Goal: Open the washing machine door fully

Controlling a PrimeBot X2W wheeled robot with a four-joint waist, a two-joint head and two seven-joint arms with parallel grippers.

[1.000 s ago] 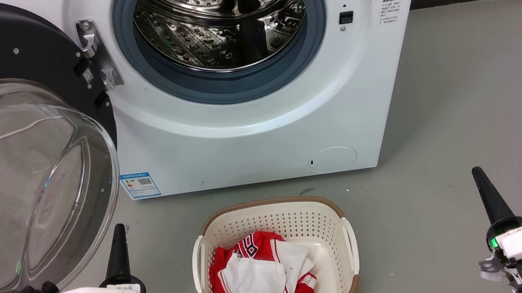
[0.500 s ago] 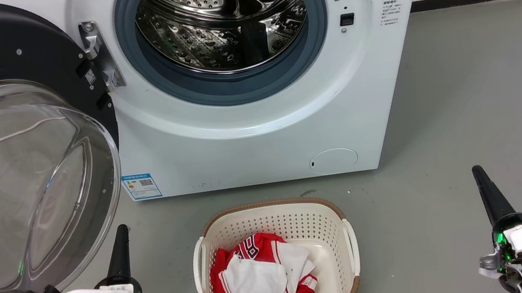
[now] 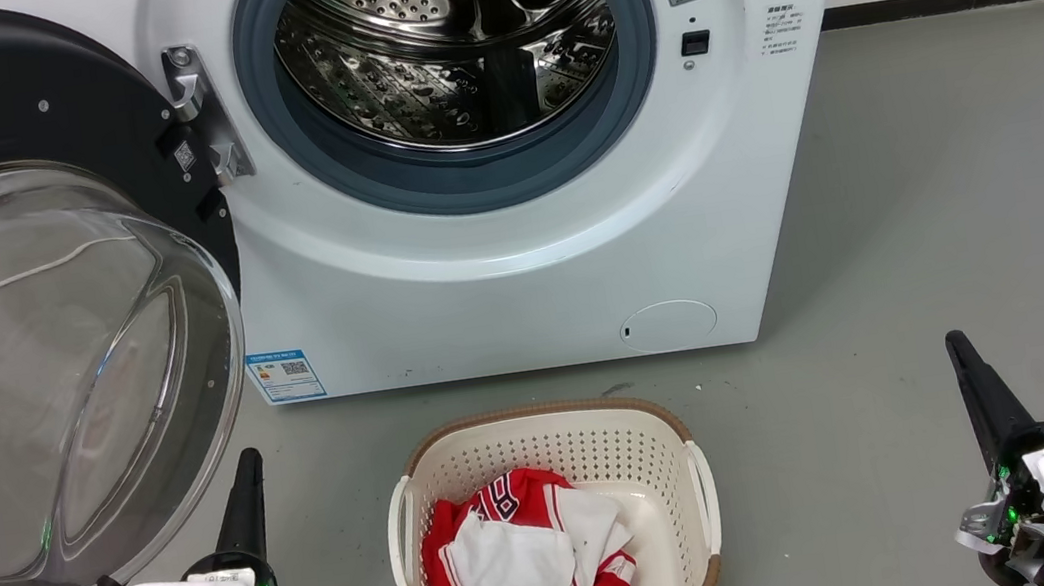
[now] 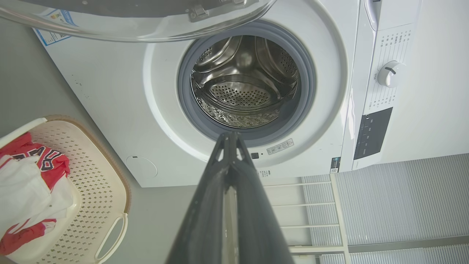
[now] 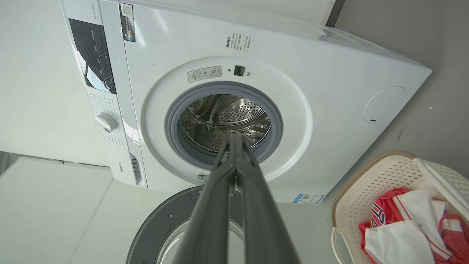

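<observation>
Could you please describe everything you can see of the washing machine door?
The washing machine door is a large round glossy black disc with a clear, bulging glass bowl at its centre. It stands swung wide open on the robot's left of the drum opening, held to the white washing machine by a metal hinge. Its left edge is cut off in the head view. The shut left gripper sits just below the bowl, apparently not touching it.

the camera has shifted, setting the washing machine [image 3: 502,296] and basket [image 3: 503,457] a touch lower in the head view, while the left tool [image 3: 248,465] and right tool [image 3: 957,347] have turned slightly.
</observation>
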